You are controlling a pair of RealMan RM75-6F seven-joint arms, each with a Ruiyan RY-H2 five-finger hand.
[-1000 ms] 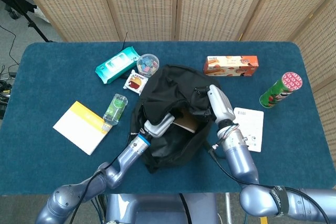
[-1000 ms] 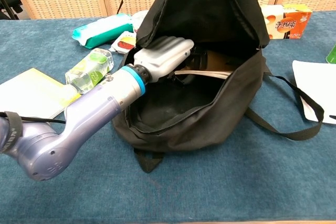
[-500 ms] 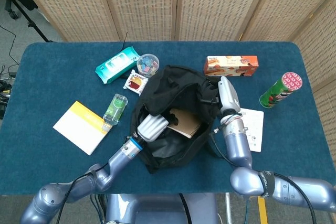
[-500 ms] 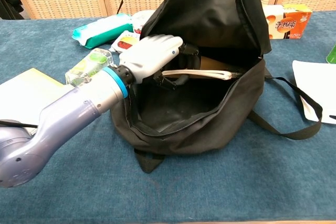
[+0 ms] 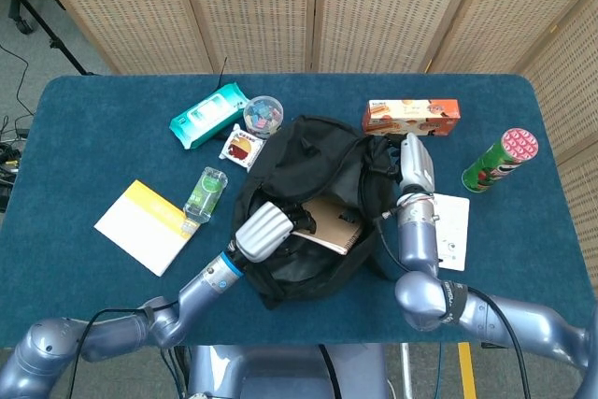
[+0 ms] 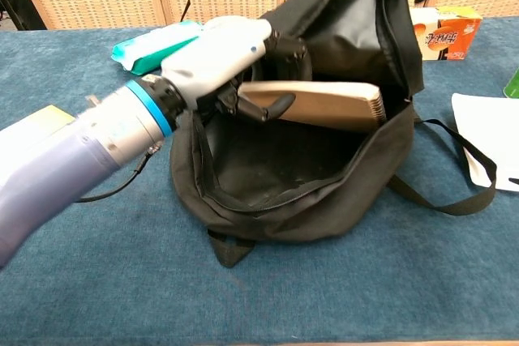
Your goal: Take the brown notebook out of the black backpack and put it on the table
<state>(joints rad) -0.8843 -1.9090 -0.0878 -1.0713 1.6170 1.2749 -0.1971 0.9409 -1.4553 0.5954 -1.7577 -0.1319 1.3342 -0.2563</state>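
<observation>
Left hand (image 6: 212, 58): closed on the near end of the notebook, thumb under the cover, at the backpack mouth.
Right hand (image 5: 416, 163): at the far right edge of the backpack, holding the black fabric up; grip itself hard to make out.
Notebook (image 6: 324, 104): brown, spiral-bound, lifted roughly level, partly out of the opening and above the dark interior.
Backpack (image 6: 284, 192): black, unzipped, mouth wide, resting mid-table with a strap trailing right.
Table (image 5: 93, 128): blue cloth.
Around: wipes pack (image 5: 208, 116), bottle (image 5: 204, 192), yellow pad (image 5: 147, 226) at left; snack box (image 5: 411, 117), green can (image 5: 500, 159), white sheet (image 5: 448, 221) at right.
</observation>
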